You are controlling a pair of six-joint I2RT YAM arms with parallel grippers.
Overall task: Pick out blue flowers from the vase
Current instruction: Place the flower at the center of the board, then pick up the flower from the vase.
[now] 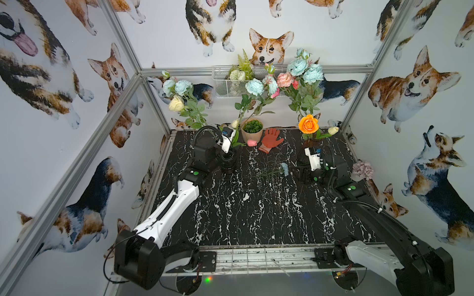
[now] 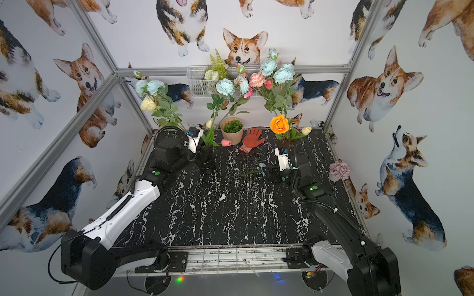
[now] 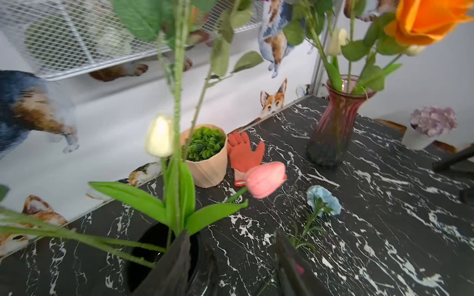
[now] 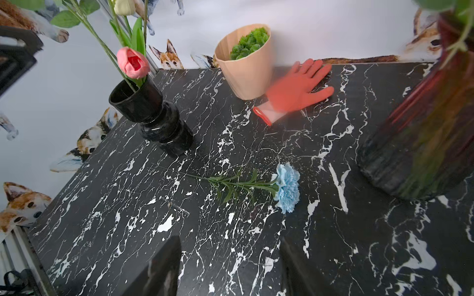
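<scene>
**Top views:** aqua blooms [image 1: 254, 87] rise from the black vase [image 1: 229, 166]. The left gripper [image 1: 227, 153] sits at the vase, its jaws hard to make out.
**Left wrist:** fingers [image 3: 169, 269] spread and blurred, one overlapping the vase mouth.
**Right wrist:** right gripper [image 4: 230, 241] spread and empty. A blue flower [image 4: 287, 188] lies flat on the table [image 4: 359, 243].

left pincer [image 3: 232, 238] blurred, orange rose [image 3: 433, 20] cropped
</scene>
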